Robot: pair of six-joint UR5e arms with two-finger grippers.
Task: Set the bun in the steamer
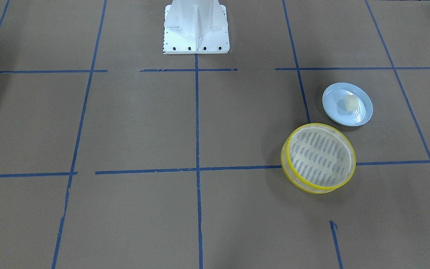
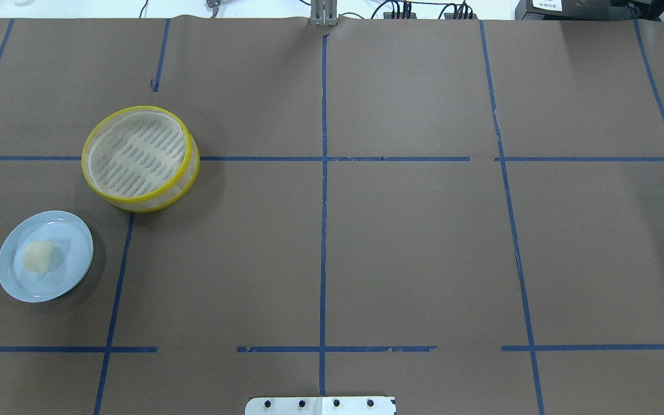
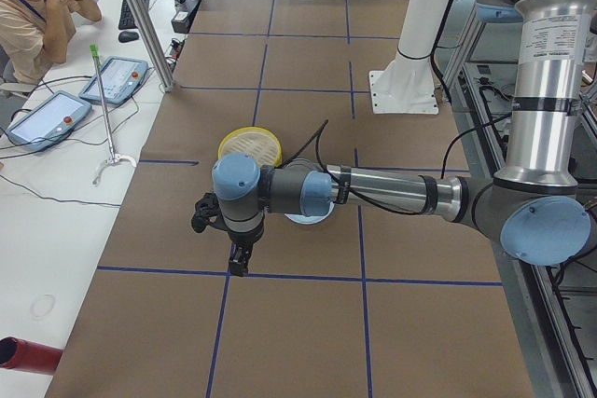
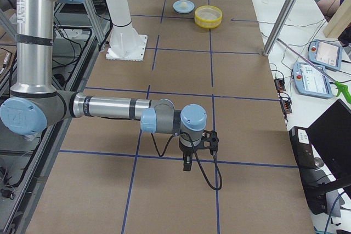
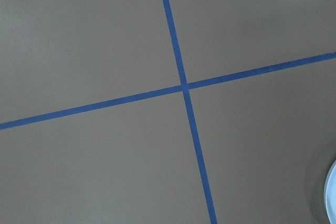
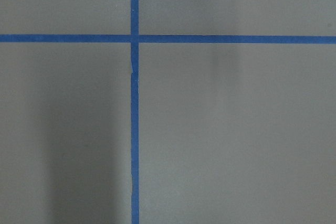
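**Bun on the plate, both arms out at the table's ends**

Nearest the robot's edge I see the white metal base, flat and bolted down. Over the left end, the left gripper hangs pointing down over matte brown paper. The right gripper does the same over the right end. I cannot tell how either pair of jaws stands.

Toward the near left corner sits the glossy pale blue plate, round and shallow. The bun, a smooth cream pillow, rests on it left of centre.

Farther out, just beside the plate but not touching it, stands the steamer, with yellow rims and a pale slatted floor. To its right the table runs flat, gridded with blue tape.
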